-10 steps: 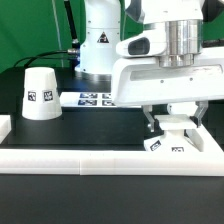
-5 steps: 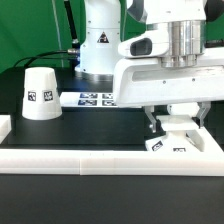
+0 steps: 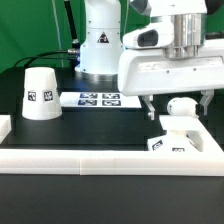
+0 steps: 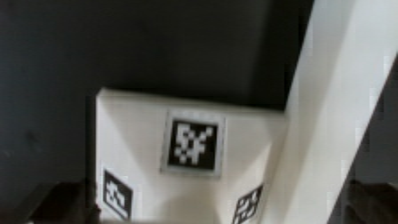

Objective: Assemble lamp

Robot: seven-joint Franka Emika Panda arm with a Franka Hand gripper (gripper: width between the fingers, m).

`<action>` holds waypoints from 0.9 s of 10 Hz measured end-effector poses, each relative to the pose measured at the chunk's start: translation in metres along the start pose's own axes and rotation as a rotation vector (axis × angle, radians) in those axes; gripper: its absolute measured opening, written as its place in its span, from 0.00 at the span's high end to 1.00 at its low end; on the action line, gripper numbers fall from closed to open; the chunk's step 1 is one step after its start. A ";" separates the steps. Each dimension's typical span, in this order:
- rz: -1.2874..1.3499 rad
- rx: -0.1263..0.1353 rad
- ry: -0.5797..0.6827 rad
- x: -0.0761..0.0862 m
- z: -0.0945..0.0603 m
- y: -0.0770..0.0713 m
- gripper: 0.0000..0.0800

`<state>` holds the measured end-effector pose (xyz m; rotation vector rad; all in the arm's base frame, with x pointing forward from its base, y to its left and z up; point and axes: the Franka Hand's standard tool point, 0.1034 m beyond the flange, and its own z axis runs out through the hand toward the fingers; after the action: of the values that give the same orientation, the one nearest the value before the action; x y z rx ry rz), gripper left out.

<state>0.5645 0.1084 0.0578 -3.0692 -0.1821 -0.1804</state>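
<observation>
Spread wide, my fingers [image 3: 149, 107] grip nothing, just above the square base [image 3: 180, 136] at lower right; the bulb lies behind it. Left, the shade [image 3: 40, 92] sits upright on the desk [image 3: 90, 125]; the marker board [image 3: 98, 99] lies at centre.

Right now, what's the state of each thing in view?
Gripper: open, above the base, not gripping it.
Bulb: on the table behind the base, not on it.
Base: flat on the table, beside the rail.
Shade: upright, wide end down, not yet on the lamp.
Rail: flat along the front.
Marker board: flat.
</observation>
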 end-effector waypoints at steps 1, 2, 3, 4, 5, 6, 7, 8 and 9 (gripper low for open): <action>-0.015 -0.001 -0.005 -0.014 -0.005 -0.002 0.13; -0.036 -0.001 -0.005 -0.029 -0.011 -0.005 0.13; -0.056 -0.001 -0.008 -0.045 -0.018 -0.008 0.13; -0.065 0.000 -0.013 -0.056 -0.024 -0.012 0.13; -0.075 0.001 -0.012 -0.062 -0.030 -0.017 0.13; -0.083 0.003 -0.011 -0.063 -0.034 -0.022 0.13; -0.085 0.005 -0.003 -0.061 -0.038 -0.028 0.13; -0.085 0.009 0.000 -0.060 -0.040 -0.036 0.13; -0.079 0.012 -0.002 -0.061 -0.038 -0.044 0.13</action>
<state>0.4947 0.1419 0.0907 -3.0527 -0.3036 -0.1798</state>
